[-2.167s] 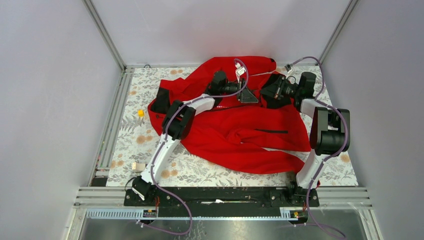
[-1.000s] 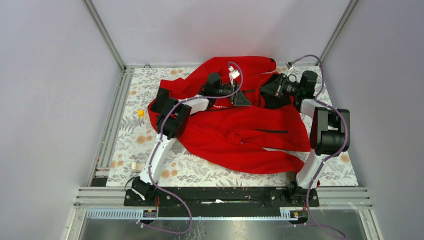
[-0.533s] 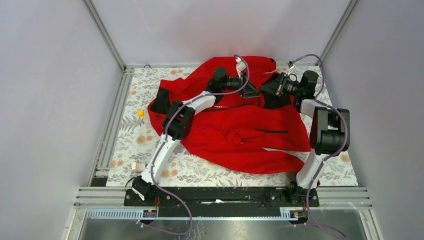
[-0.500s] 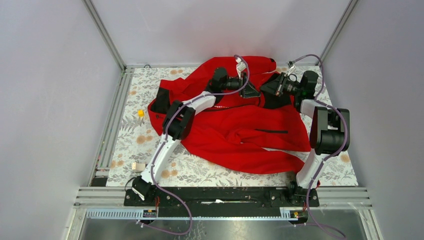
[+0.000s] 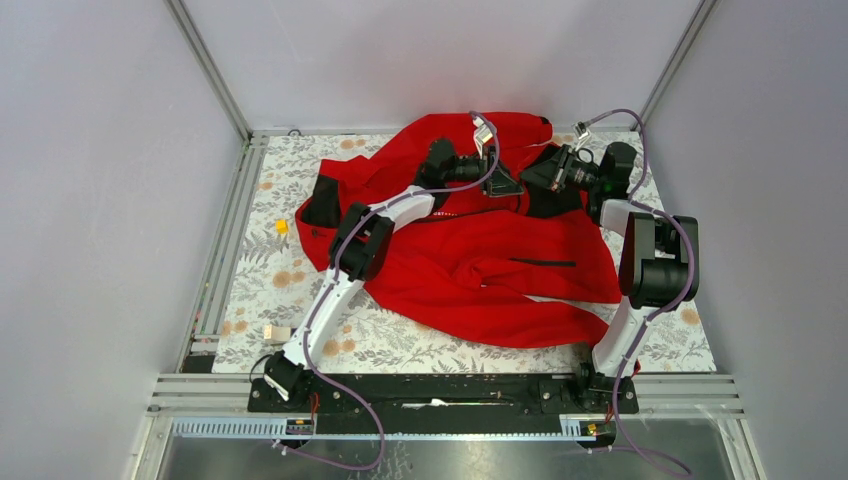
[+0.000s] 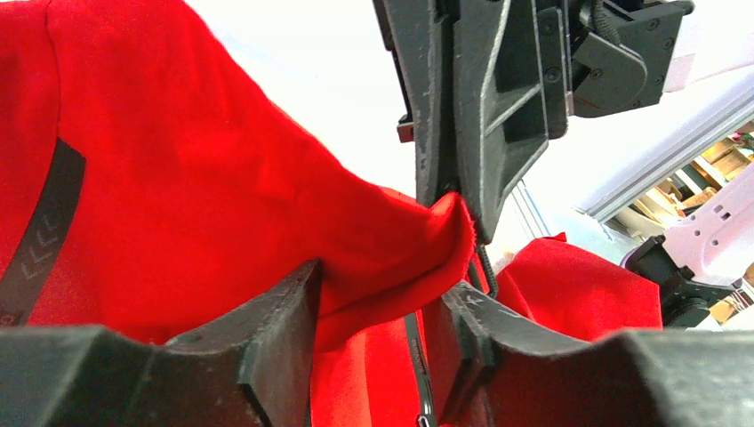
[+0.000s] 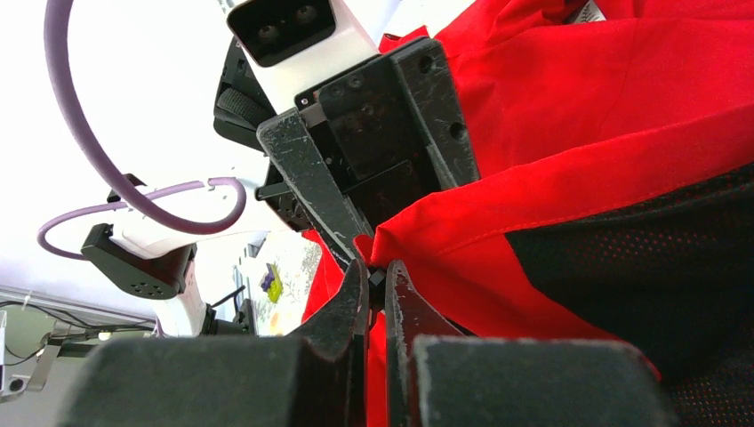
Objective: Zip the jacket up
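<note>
Jacket (image 5: 480, 260) lies rumpled and spread across the far middle of the flowered table (image 5: 300, 270), front not yet closed.

Change: a second ago the left gripper (image 5: 503, 183) sat a little nearer and further left. It has since shifted back slightly over the cloth and is now tip to tip with the right gripper (image 5: 530, 180).

Left jaws are part spread, open around the red cloth. Right jaws are pressed nearly together, pinching the cloth's corner at the dark zipper (image 6: 413, 356).

Judgement: both ends are being gathered for lining up the zipper. No pull has started.

Containers: none in view. A small yellow block (image 5: 282, 227) lies loose, just left of the jacket.
</note>
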### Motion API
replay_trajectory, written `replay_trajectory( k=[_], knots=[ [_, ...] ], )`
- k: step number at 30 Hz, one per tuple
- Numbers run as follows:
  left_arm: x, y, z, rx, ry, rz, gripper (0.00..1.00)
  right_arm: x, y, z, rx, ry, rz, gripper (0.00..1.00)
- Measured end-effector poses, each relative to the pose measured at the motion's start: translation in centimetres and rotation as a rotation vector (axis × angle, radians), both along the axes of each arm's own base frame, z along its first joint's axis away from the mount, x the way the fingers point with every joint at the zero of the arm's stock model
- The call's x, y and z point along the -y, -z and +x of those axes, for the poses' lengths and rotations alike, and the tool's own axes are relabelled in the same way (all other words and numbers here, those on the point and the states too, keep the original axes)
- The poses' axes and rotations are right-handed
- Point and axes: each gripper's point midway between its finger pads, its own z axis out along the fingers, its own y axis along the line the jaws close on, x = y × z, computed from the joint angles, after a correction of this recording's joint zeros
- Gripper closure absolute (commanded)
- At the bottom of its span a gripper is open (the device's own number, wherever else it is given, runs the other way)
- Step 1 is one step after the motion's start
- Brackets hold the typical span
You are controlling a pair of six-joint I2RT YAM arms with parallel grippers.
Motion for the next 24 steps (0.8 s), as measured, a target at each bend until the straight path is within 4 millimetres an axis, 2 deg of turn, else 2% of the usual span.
replay_trajectory(
  k=[4, 6, 7, 11, 12, 14, 16, 20, 24],
  knots=[
    [0.1, -0.6, -0.4, -0.008, 0.019, -0.029, 0.76, -0.1, 0.2, 0.0, 0.006, -0.001, -0.008, 1.00],
    [0.1, -0.5, -0.6, -0.017, 0.029, -0.034, 0.91, -0.1, 0.5, 0.1, 0.003, 0.005, -0.019, 1.00],
    [0.1, -0.5, -0.7, -0.024, 0.034, -0.034, 1.00, -0.1, 0.7, 0.2, 0.000, 0.011, -0.025, 0.94],
    [0.2, -0.3, -0.9, -0.034, 0.036, -0.034, 1.00, 0.2, 1.4, 0.7, -0.029, 0.038, -0.052, 0.50],
    [0.2, -0.1, -0.8, -0.040, 0.029, -0.030, 1.00, 0.3, 1.6, 0.8, -0.039, 0.048, -0.059, 0.41],
    [0.3, 0.6, -0.3, -0.061, -0.001, -0.021, 1.00, 0.9, 2.4, 1.3, -0.072, 0.102, -0.084, 0.29],
    [0.4, 2.0, 0.1, -0.099, -0.050, 0.010, 1.00, 1.8, 2.9, 1.5, -0.110, 0.158, -0.101, 0.23],
    [0.2, 4.6, 0.6, -0.162, -0.129, 0.072, 1.00, 5.5, 3.0, 1.1, -0.167, 0.313, -0.122, 0.20],
    [0.4, 5.0, 0.8, -0.180, -0.159, 0.087, 1.00, 9.2, 2.2, 0.8, -0.184, 0.468, -0.137, 0.19]
  ],
)
